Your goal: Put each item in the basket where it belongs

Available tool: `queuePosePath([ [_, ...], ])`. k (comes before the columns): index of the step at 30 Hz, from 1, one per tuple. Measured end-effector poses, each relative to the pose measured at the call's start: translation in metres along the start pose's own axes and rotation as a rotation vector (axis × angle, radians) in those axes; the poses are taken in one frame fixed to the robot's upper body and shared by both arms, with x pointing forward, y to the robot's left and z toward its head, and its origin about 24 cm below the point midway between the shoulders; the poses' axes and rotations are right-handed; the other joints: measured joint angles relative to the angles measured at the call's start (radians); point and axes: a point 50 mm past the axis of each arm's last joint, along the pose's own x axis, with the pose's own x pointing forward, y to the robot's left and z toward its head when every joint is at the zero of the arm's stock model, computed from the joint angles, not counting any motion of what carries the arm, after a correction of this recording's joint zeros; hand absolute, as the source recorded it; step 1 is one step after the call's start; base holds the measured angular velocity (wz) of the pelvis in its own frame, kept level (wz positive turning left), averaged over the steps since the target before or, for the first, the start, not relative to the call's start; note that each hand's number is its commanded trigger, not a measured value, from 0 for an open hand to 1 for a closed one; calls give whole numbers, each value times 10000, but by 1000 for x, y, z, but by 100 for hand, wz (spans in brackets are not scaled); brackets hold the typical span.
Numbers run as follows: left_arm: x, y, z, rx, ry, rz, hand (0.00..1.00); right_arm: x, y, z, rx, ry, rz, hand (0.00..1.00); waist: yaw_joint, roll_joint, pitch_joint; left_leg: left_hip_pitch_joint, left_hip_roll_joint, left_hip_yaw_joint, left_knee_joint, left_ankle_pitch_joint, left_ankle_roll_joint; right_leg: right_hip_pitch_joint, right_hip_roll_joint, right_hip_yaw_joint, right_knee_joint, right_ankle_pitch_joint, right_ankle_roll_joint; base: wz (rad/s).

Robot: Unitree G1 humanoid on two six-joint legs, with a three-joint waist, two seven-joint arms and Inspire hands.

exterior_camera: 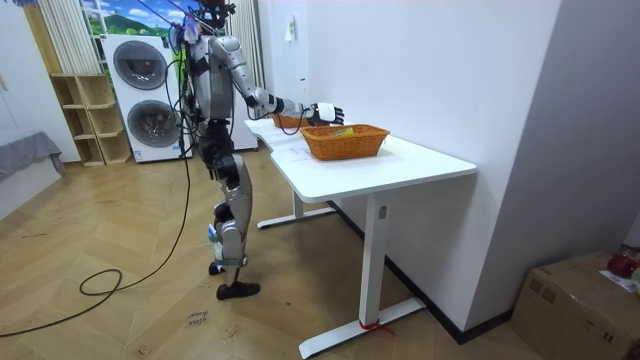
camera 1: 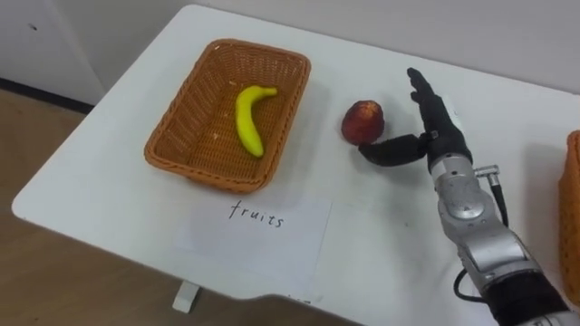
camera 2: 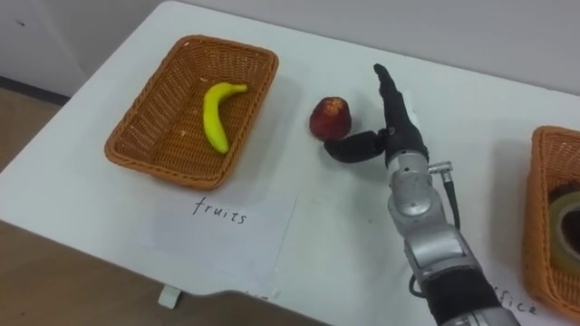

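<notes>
Baskets number two, both woven: one sits on the left of the white surface, and the other sits at the right edge. We count two fruits. One banana lies inside the left basket, and one red fruit rests on the bare surface just right of that basket. One paper sheet with writing lies near the left basket.

Our right hand is beside the red fruit, on its right. The fingers are straight and point to the far side, and the thumb is spread out along the fruit's near side. The hand grips nothing, and we cannot tell whether the thumb touches the fruit.

The right eye view takes in more of the right basket, where a dark round thing lies inside. From the room view we see the robot standing at the surface's long side on a wooden floor. Two stacked washing machines stand behind it, and a cardboard box sits at that view's right.
</notes>
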Motion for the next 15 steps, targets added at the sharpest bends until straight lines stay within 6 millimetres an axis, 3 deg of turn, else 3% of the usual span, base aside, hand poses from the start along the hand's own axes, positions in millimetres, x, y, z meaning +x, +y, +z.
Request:
queuePosePath([
  [8, 0, -2, -5, 250, 260, -119, 0, 0, 12, 7, -457, -349, 352, 0, 462, -41, 67, -19, -7, -32, 25, 0, 0, 9, -11, -64, -9, 0, 0, 1],
  [15, 0, -4, -5, 323, 249, -278, 0, 1, 15, 8, -406, -354, 414, 0, 505, -32, 71, -158, -36, -172, 112, -1, 0, -3, -34, -235, -16, -1, 1, 8],
])
